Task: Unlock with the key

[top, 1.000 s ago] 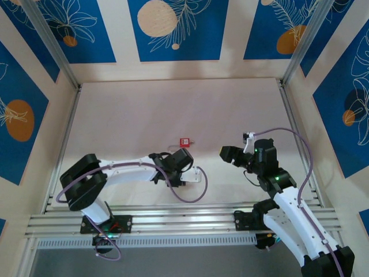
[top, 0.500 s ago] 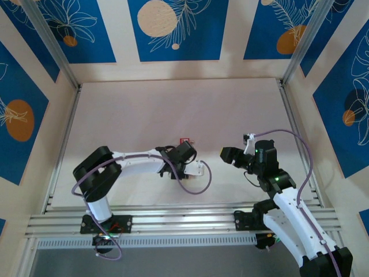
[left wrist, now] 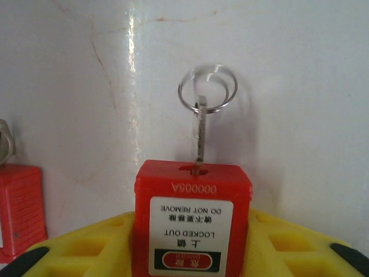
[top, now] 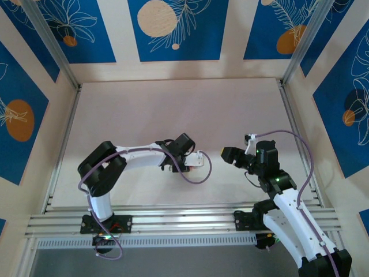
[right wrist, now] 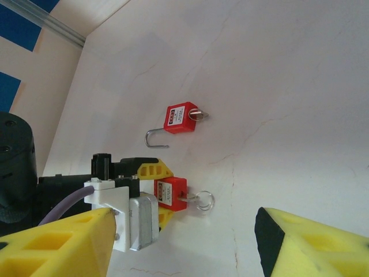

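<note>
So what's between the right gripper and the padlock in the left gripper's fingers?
The key stuck in that padlock, its ring outward. Past the ring, bare table up to the right gripper. The right wrist view shows it.

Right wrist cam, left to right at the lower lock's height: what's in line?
White bracket → red padlock → key ring → right gripper's yellow finger. Upper padlock skipped: overlaps.

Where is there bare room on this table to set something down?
Free: the far half of the table, up to the back wall. Crowded: the middle, where the left gripper holds a padlock with its key, a second padlock beside it, the open right gripper close by.
</note>
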Motion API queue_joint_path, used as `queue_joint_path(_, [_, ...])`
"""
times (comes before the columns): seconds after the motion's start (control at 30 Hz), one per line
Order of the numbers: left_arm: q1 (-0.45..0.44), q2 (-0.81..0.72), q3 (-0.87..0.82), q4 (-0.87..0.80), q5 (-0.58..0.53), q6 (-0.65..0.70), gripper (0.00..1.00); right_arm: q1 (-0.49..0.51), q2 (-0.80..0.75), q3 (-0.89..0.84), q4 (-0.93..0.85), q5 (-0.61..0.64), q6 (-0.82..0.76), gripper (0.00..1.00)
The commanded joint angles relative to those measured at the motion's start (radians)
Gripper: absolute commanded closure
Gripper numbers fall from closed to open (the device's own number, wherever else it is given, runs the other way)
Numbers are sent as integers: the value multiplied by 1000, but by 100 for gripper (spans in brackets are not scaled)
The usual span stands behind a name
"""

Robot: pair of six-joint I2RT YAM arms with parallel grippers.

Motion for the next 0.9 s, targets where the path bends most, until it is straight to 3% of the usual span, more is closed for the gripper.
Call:
queue_joint_path(0.0, [20, 29, 9, -26, 17, -18, 54, -9, -15, 2, -9, -12, -5, 34])
queue_joint_path(0.17, [33, 12, 33, -58, 16, -29, 45, -14, -27, 24, -31, -18, -12, 34])
queue_joint_path(0.27, [34, -43, 46, -65, 15, -37, 17, -15, -32, 38, -39, -20, -14, 33])
queue_joint_path(0.3, [34, -69, 50, -61, 11, -40, 1, -14, -31, 43, -42, -20, -13, 33])
queue_joint_path(0.4, [39, -156, 58, -51, -11, -42, 0, -14, -31, 59, -41, -12, -13, 30])
queue_joint_path(0.43, [45, -185, 62, -47, -22, -49, 0, -13, -33, 67, -47, 9, -9, 20])
queue_joint_path(0.47, [46, -213, 65, -46, -41, -53, 0, -9, -32, 74, -57, 30, -6, 5])
queue_joint_path(0.5, [47, -246, 64, -35, -65, -58, 0, -1, -34, 84, -67, 66, -12, 1])
queue_joint_path(0.63, [47, -400, 27, 79, -189, -152, 0, 88, -46, 119, -94, 264, -46, 1])
queue_joint_path(0.73, [45, -549, -60, 182, -168, -286, 0, 184, -44, 134, -74, 438, -15, 1])
queue_joint_path(0.8, [46, -656, -169, 300, -147, -389, 0, 227, -37, 106, 19, 488, -112, 1])
queue_joint_path(0.87, [46, -768, -317, 480, -215, -467, 0, 256, -19, 107, 66, 534, -224, 1])
